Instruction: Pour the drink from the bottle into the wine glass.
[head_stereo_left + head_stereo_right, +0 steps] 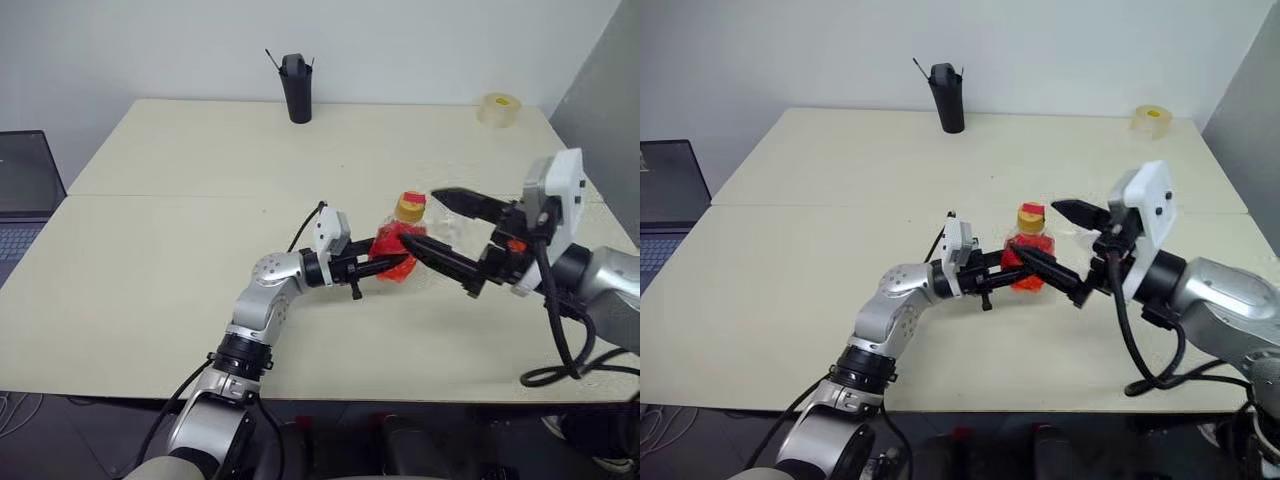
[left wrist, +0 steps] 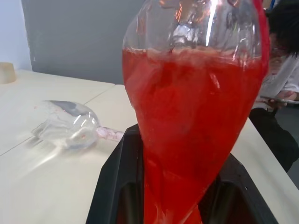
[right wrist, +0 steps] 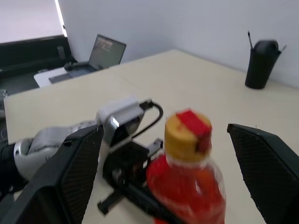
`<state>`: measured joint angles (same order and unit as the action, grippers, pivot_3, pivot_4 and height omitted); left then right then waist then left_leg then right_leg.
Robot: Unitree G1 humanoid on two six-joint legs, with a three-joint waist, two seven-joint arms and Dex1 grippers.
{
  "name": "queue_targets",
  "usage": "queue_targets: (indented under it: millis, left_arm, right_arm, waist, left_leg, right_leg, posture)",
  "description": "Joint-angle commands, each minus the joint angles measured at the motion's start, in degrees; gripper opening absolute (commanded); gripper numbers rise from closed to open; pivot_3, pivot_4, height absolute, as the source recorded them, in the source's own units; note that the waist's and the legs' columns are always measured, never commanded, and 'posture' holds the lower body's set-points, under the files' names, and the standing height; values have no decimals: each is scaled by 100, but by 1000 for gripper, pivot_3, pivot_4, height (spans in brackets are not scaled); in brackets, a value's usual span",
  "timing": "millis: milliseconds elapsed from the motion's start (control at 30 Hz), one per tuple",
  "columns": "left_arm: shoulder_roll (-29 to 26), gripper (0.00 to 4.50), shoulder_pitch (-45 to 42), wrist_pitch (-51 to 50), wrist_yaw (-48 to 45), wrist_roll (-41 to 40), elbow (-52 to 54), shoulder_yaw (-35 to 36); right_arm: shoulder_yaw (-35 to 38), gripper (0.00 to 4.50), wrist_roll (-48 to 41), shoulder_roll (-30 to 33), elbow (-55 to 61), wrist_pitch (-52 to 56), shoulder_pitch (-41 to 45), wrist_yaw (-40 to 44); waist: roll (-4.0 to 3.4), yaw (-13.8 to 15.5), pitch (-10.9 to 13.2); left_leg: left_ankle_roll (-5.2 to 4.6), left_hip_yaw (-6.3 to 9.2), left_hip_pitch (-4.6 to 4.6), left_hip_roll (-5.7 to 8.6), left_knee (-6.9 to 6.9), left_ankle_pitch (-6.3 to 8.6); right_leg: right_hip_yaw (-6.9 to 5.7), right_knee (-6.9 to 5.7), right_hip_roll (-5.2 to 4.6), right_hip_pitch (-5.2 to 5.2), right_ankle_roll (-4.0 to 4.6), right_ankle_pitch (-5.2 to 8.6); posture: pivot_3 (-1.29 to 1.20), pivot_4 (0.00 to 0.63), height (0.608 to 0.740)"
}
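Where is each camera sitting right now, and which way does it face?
Head pair: looks forward and down over the table; both arms show, left gripper shut on the bottle, right gripper open beside it.
Left wrist: looks along its fingers at the bottle's red drink; the wine glass lies on its side behind.
Right wrist: faces the bottle's cap between its open fingers.
All views share the bottle.

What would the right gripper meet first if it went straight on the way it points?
Probably the bottle: its capped top sits between the open right gripper fingers, dead ahead.
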<state>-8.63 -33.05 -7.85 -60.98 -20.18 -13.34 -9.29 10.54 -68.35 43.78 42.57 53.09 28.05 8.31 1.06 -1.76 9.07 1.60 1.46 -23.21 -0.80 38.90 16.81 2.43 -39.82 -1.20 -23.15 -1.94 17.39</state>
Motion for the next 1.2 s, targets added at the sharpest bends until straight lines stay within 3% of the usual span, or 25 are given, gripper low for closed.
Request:
queue_targets:
  millis: [33, 367, 667, 900, 1200]
  left_arm:
    - [40, 997, -83, 136, -42, -101, 228, 37]
    - [68, 997, -10, 119, -14, -95, 311, -12]
    - [79, 997, 15, 43, -23, -131, 430, -42]
    - [79, 989, 24, 29, -5, -134, 445, -48]
    - [29, 986, -15, 23, -8, -141, 385, -58]
  right_arm:
    - [-119, 4500, 295, -127, -167, -123, 256, -242]
    - [-716, 4500, 1096, -703, -506, -151, 570, -236]
    - [-691, 4500, 1685, -871, -890, -114, 852, -77]
    - [-174, 4500, 1568, -576, -657, -2, 369, 105]
    - [1186, 4500, 437, 181, -45, 214, -906, 493]
  waist:
    - [0, 21, 0]
    - [0, 16, 0]
    - [-1, 10, 0]
    - [-1, 13, 0]
    - [-1, 21, 0]
  left_leg:
    - [0, 0, -2, 0, 0, 0]
    - [1, 7, -13, -1, 2, -1]
    - [1, 7, -13, -1, 2, -1]
    - [0, 7, -14, -1, 2, 0]
    - [-1, 7, -14, 0, 1, 0]
  right_leg:
    - [-1, 2, -2, -1, 0, 0]
    - [-7, 7, -8, -3, 0, 0]
    - [-9, 5, -8, -5, 0, 0]
    - [-8, 5, -8, -5, 0, 0]
    - [-7, 5, -8, -5, 0, 0]
  posture:
    - [0, 150, 740]
    - [0, 150, 740]
    - [0, 150, 740]
    - [0, 150, 740]
    - [0, 150, 740]
